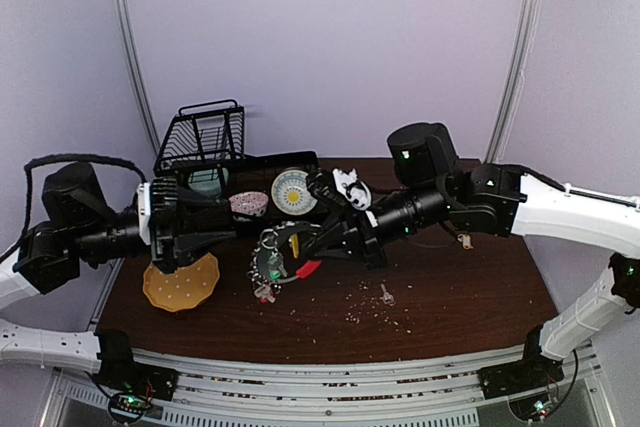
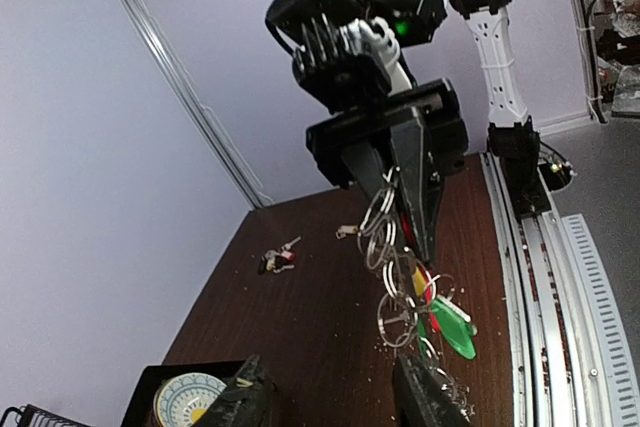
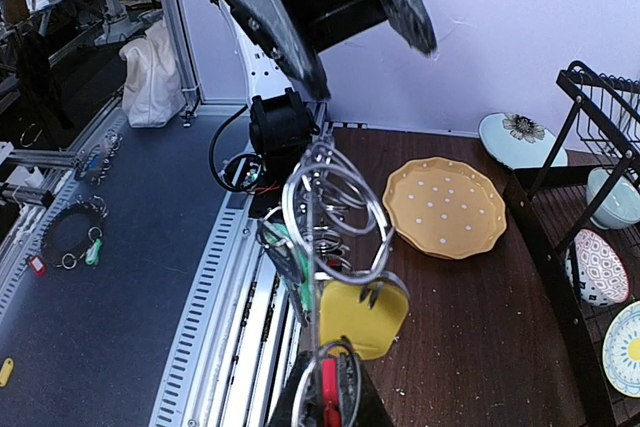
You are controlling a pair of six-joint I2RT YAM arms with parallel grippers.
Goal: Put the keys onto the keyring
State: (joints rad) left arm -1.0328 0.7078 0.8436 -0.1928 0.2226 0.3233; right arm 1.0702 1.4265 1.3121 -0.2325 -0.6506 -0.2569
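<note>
The right tool (image 2: 408, 209) is clamped on the keyring (image 2: 384, 231). The keyring hangs from it over the worktop (image 2: 300, 317) at the centre of the left wrist view, rings on top, green, yellow and red tags dangling below. The left tool (image 2: 335, 399) sits at the bottom edge of that view, jaws apart with nothing between them, near the bunch. A loose key (image 1: 386, 295) lies on the worktop lower right of centre in the top view.

To do this step well, I judge the right tool should hold the ring steady with its split turned toward the left tool. The left tool should fetch one key by its head, leaving the hole free.

Hard to make out are the ring's split, how many keys hang on it, and the right fingertips, buried in the bunch.
</note>
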